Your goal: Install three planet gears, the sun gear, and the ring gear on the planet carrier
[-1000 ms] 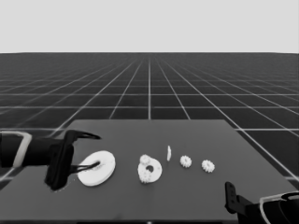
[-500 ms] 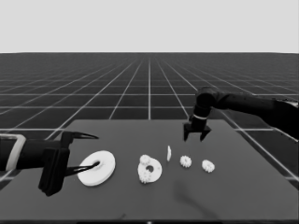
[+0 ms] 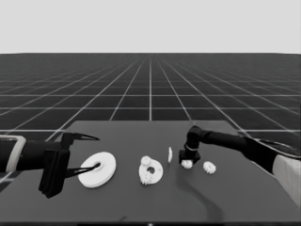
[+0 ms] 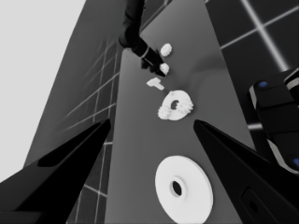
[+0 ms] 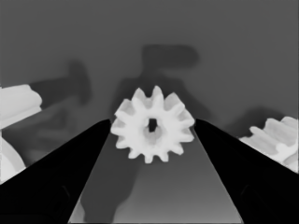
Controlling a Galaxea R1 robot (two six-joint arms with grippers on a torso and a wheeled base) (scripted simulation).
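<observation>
My right gripper (image 3: 187, 159) has come down over a planet gear (image 3: 187, 164) right of the table's middle. In the right wrist view this gear (image 5: 152, 125) lies flat on the table between the open fingers (image 5: 70, 168), whose tips stand close to its teeth. A second loose gear (image 3: 209, 167) lies just to the right. The smaller round part, the planet carrier (image 3: 151, 172), sits at the middle with two gears on it. To its left lies the larger round part, the ring gear (image 3: 97, 169), under my waiting left gripper (image 3: 80, 155), which is open (image 4: 152, 123).
A thin white piece (image 3: 170, 154) stands between the smaller round part and the right gripper. The right arm (image 3: 235, 141) reaches in across the table's right end. The left wrist view shows dark machinery (image 4: 275, 121) with blue lights at its edge.
The right arm left the lower right corner, swung over the table's far side, then came down around the gear. The left arm barely shifted.
</observation>
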